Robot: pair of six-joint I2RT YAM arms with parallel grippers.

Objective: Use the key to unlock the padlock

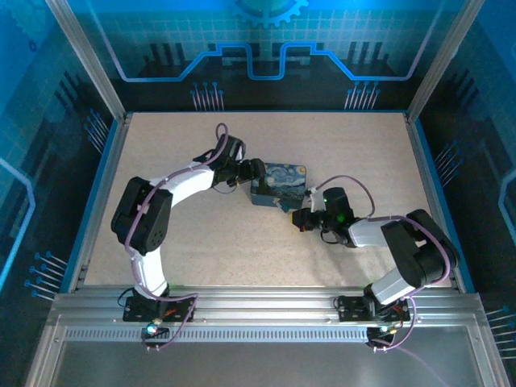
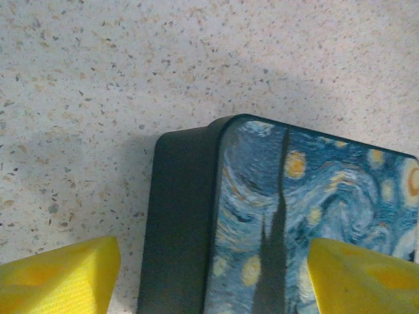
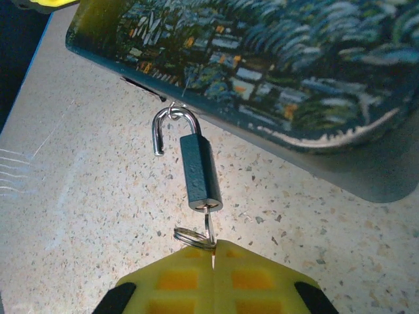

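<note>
The small dark bluish-grey padlock (image 3: 200, 171) hangs by its pale shackle (image 3: 171, 125) from the front edge of the painted blue tin (image 3: 262, 59). One shackle leg is out of the body, its end free. The thin metal key (image 3: 209, 226) is stuck into the padlock's underside, with a small ring (image 3: 193, 237) beside it. My right gripper (image 3: 214, 254) is shut on the key's head, and it lies just in front of the tin (image 1: 300, 218). My left gripper (image 2: 213, 281) is open, its yellow fingers (image 2: 59, 278) straddling the tin's left corner (image 2: 183, 216).
The tin (image 1: 280, 183) lies mid-table on the speckled surface (image 1: 201, 242), between the two arms. Blue-lit walls and metal frame posts (image 1: 89, 64) enclose the table. Bare tabletop lies to the far left, far right and at the back.
</note>
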